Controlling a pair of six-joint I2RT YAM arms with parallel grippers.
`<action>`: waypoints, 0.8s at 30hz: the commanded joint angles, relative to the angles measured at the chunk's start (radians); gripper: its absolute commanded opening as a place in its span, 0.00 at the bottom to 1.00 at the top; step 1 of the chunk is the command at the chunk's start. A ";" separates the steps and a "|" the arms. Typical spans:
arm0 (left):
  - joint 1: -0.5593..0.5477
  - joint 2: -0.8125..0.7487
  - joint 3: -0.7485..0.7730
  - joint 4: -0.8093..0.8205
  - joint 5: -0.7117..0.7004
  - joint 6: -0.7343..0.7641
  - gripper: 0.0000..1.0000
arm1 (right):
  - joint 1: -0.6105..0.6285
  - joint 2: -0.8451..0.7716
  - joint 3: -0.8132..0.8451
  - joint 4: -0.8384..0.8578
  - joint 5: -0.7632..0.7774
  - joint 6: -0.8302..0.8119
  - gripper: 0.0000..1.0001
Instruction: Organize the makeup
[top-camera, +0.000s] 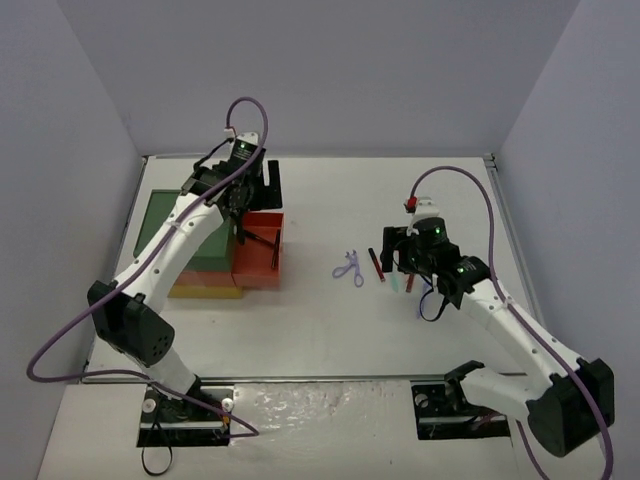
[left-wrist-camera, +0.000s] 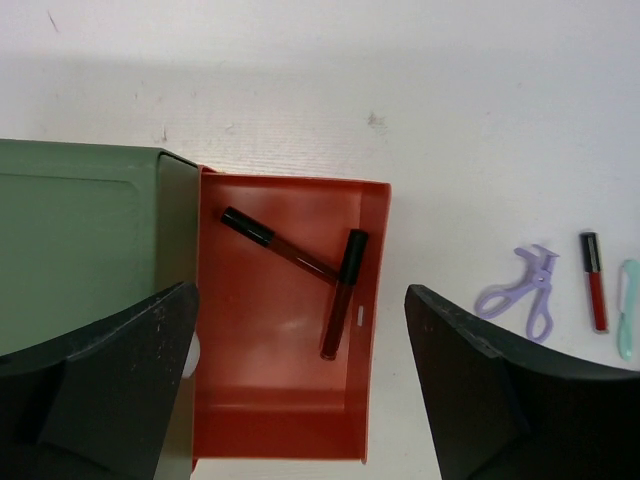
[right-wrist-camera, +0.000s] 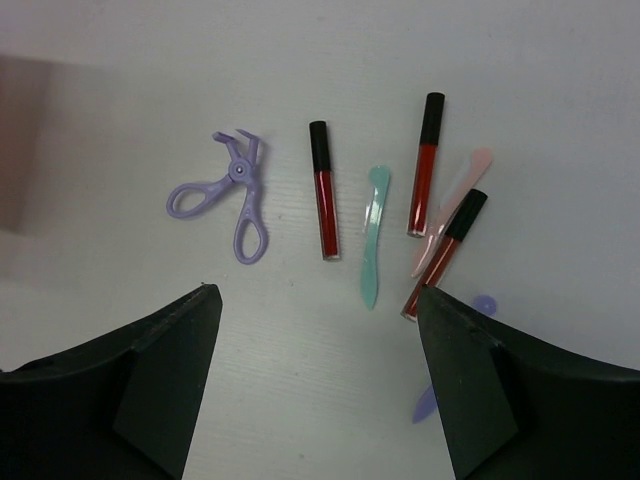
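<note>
Two slim dark-red makeup sticks with black caps (left-wrist-camera: 290, 250) lay touching at an angle in the red plastic drawer (left-wrist-camera: 270, 380), beneath the left tool (left-wrist-camera: 300, 290), its jaws wide apart and empty. On the white worktop (right-wrist-camera: 120, 80), a lavender scissor-shaped plastic piece (right-wrist-camera: 235, 190), three more red sticks (right-wrist-camera: 323, 190), a mint spatula (right-wrist-camera: 372, 240) and a pale pink stick (right-wrist-camera: 462, 182) lay just ahead of the right tool (right-wrist-camera: 317, 292), likewise spread and empty.
</note>
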 joint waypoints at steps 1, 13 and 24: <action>0.009 -0.153 0.097 -0.002 -0.006 0.093 0.86 | 0.003 0.139 0.059 0.116 -0.018 -0.002 0.67; 0.068 -0.504 -0.250 0.217 -0.137 0.299 0.97 | 0.001 0.497 0.138 0.248 -0.034 -0.026 0.43; 0.092 -0.674 -0.534 0.380 -0.153 0.373 0.97 | 0.001 0.667 0.183 0.268 0.028 -0.031 0.33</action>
